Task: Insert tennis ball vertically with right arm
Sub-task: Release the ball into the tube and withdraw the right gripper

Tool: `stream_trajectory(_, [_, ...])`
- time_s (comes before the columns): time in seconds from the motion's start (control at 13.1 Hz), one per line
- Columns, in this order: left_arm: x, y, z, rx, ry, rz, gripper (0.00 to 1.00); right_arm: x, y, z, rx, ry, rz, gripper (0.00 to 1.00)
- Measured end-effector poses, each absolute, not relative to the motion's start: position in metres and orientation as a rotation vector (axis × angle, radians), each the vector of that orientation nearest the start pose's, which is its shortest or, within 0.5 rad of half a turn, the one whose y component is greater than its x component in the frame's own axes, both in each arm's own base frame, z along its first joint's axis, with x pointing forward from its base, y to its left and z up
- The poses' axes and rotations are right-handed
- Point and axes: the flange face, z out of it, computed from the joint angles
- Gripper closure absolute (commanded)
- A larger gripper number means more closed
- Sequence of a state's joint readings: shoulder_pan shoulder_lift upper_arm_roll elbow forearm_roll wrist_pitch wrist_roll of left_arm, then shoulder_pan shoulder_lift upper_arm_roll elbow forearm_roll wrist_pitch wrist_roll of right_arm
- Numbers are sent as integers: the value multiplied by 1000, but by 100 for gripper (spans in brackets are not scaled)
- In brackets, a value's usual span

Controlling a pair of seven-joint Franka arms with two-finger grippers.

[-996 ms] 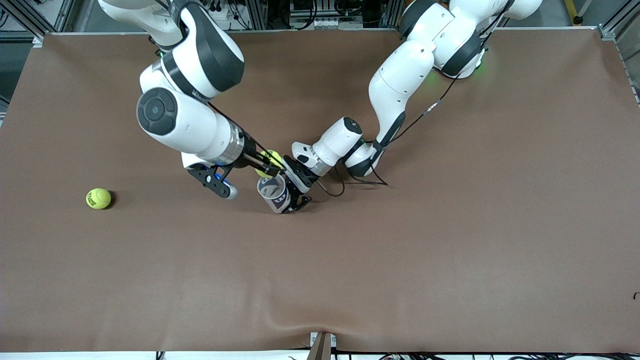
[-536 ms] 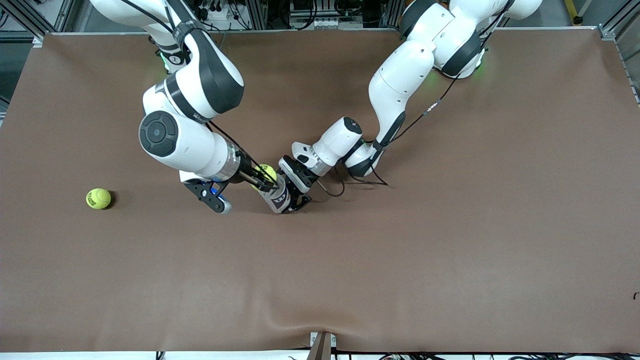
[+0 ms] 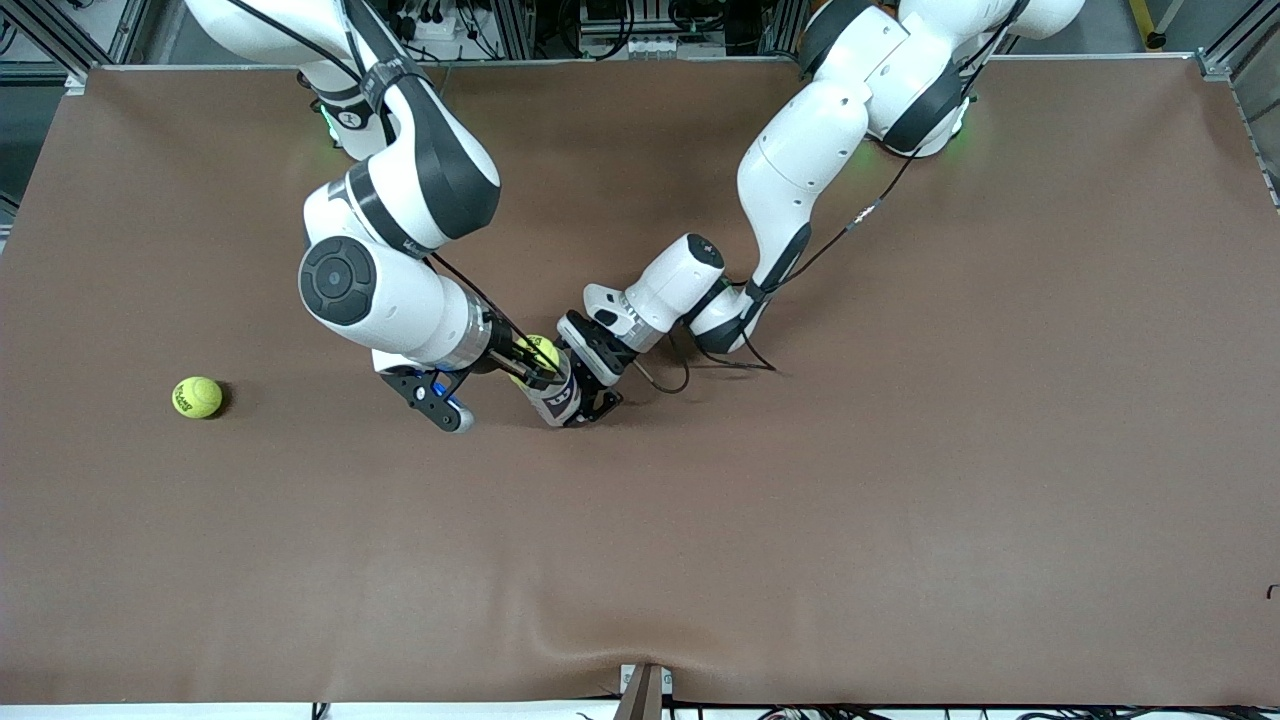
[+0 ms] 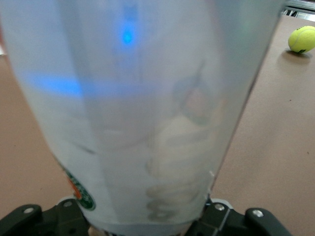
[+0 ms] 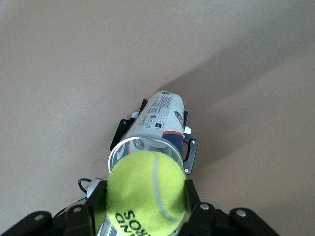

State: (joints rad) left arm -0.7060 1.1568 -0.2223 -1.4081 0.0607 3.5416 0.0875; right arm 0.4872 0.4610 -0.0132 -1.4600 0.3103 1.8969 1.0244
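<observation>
Brown mat covers the whole table, with aluminium framing and cabling along the edge where the arm bases stand. Near the table's middle, the left gripper is clamped around the lower body of a clear tennis-ball can, holding it upright with its mouth open. The right gripper is closed on a tennis ball, poised directly over the can's rim, apparently just touching the mouth. Judgement: pick-up and alignment are done; the ball is not yet inside, so the final push down and release remain. A second ball lies loose on the mat, well apart from the can, toward the right arm's end.
</observation>
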Motion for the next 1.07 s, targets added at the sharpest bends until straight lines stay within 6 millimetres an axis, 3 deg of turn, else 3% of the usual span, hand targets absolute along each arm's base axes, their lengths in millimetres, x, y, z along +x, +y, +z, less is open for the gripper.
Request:
stream_trajectory(0.08, [483,-564,133,-3001,1346,-1554,24,604,338,418,-2769,954,306,24])
stream_trajectory(0.15, [483,-564,133,-3001,1346,-1554,24,604,342,415,-2763,965,300,8])
stream_trajectory(0.23, [483,-564,133,-3001,1346,-1554,24,603,345,410,-2763,970,301,0])
stream_trajectory(0.54, [483,-564,133,-3001,1346,-1554,24,604,346,405,-2765,974,304,0])
stream_trajectory(0.77, [483,-563,133,-3000,1346,-1554,24,606,340,425,-2768,971,319,0])
stream_trajectory(0.92, [483,-563,133,-3000,1346,-1554,24,611,318,460,-2788,977,373,0])
stream_trajectory(1.07, [483,-563,133,-3000,1347,-1552,24,623,266,489,-2837,904,394,0])
